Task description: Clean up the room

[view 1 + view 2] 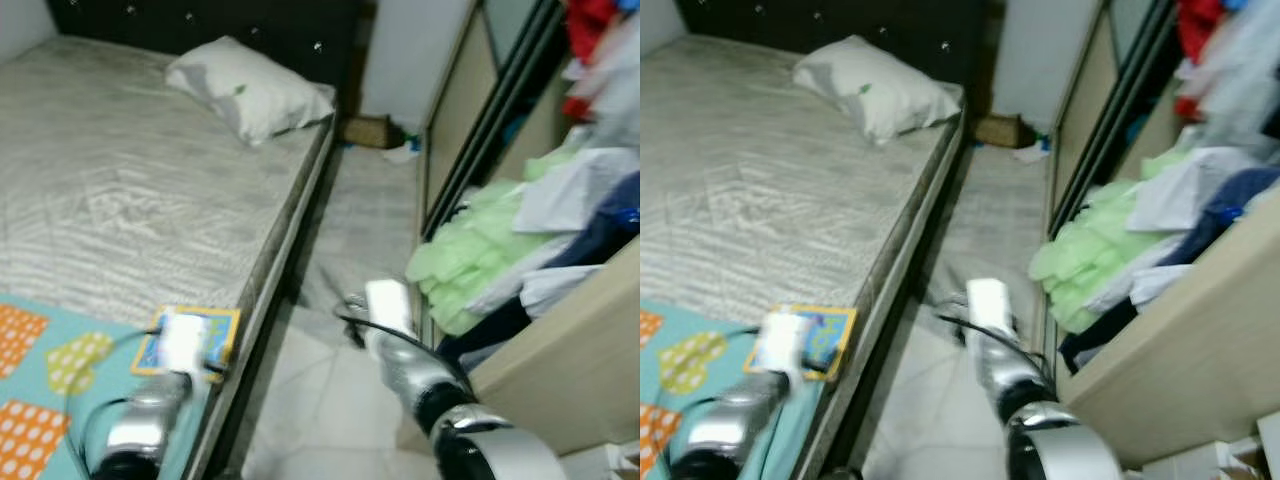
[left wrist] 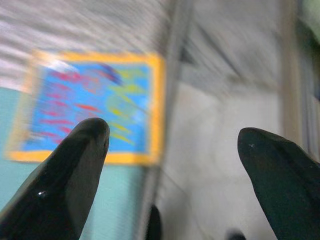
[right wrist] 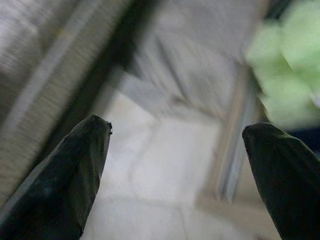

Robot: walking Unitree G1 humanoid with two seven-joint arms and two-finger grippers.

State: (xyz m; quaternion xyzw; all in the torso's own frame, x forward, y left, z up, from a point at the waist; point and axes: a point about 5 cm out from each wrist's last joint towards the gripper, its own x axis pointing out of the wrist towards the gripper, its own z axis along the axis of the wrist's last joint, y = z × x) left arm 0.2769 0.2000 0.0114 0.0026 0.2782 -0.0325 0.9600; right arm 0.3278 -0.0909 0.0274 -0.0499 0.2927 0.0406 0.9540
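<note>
A picture book (image 2: 90,100) with a yellow border and blue cover lies on the bed's near edge (image 1: 225,335), partly on a teal blanket (image 1: 60,360) with orange and yellow patches. My left gripper (image 2: 172,135) hovers well above the book and the bed edge, open and holding nothing. My right gripper (image 3: 177,127) hangs open over the tiled aisle (image 1: 320,400) between bed and wardrobe. A heap of green, white and dark clothes (image 1: 470,260) spills out of the open wardrobe (image 1: 570,340) on the right.
A white pillow (image 1: 250,88) lies at the head of the grey bed (image 1: 120,190). A grey rug (image 1: 370,220) covers the far aisle, with a small box (image 1: 367,130) and white scraps by the wall. The aisle is narrow.
</note>
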